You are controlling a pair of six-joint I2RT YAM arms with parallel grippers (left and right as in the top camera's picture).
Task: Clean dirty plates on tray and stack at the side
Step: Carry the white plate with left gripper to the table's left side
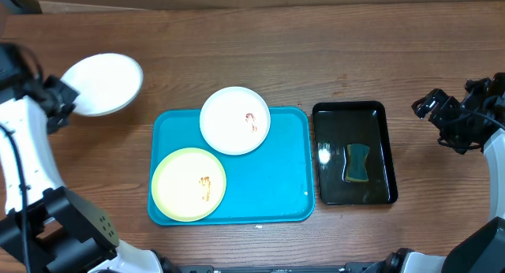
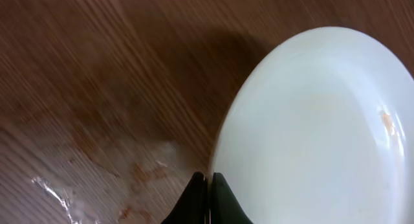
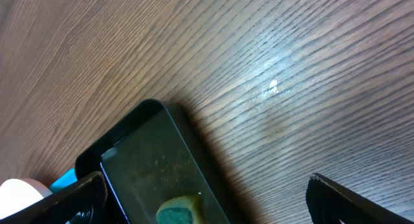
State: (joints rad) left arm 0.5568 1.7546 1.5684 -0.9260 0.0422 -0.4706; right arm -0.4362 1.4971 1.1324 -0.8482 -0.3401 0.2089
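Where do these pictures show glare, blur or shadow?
Overhead: a bright glare spot on the black tray. Left wrist: the table looks blurred, and the white plate throws a dark shadow on it. Right wrist: sharp wood grain with a small bright reflection.

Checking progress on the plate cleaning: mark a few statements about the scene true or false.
1. Two plates lie on the turquoise tray: true, a smeared white plate and a pale yellow plate.
2. The left gripper holds the yellow plate: false; its jaws are shut on a second white plate.
3. A sponge lies in the black tray: true.
4. The right gripper grips the sponge: false; its jaws are open and empty.
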